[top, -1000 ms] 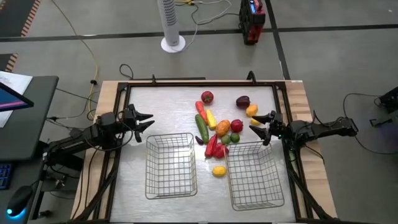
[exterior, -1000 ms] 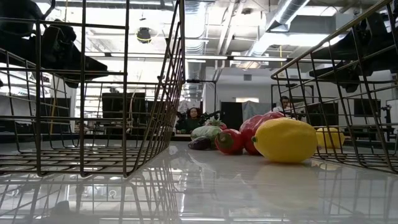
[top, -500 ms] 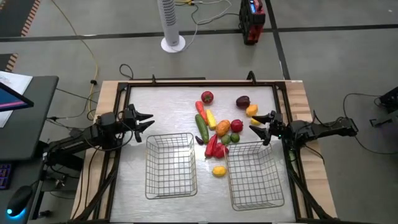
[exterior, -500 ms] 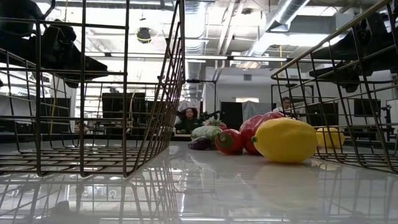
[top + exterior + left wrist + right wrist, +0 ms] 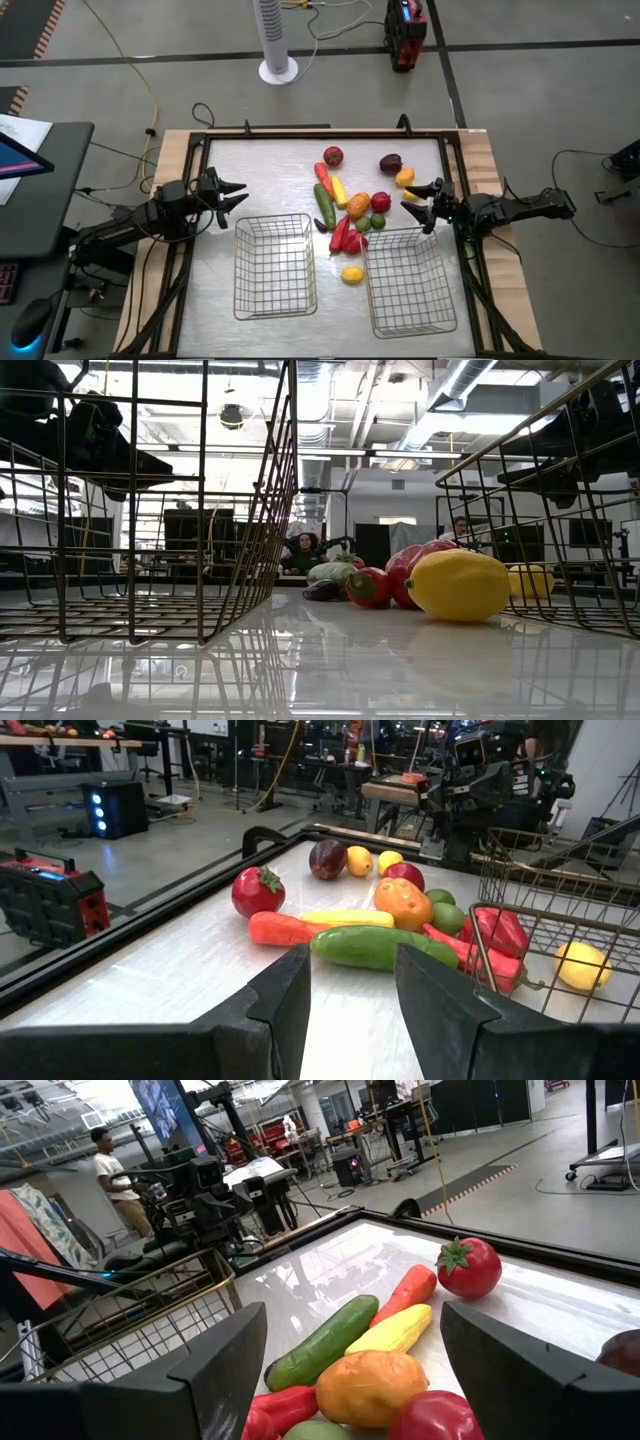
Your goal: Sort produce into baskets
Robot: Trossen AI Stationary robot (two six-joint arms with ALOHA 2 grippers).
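Between my arms: the produce [image 5: 350, 205] lies in a loose cluster on the tabletop [image 5: 270, 170]; a yellow lemon [image 5: 352, 274] sits apart, between the two baskets
Left basket [image 5: 274, 267]: holds nothing; stands near my left tool
Right basket [image 5: 410, 280]: holds nothing; stands just beside my right tool
Left tool [image 5: 232, 194]: fingers spread; hovers at the tabletop's left side, gripping nothing
Right tool [image 5: 418, 197]: fingers spread; hovers near the maroon piece [image 5: 390, 163], gripping nothing

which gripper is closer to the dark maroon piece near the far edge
Right. The right gripper sits just beside the maroon piece, while the left gripper waits across the table beyond the produce pile.
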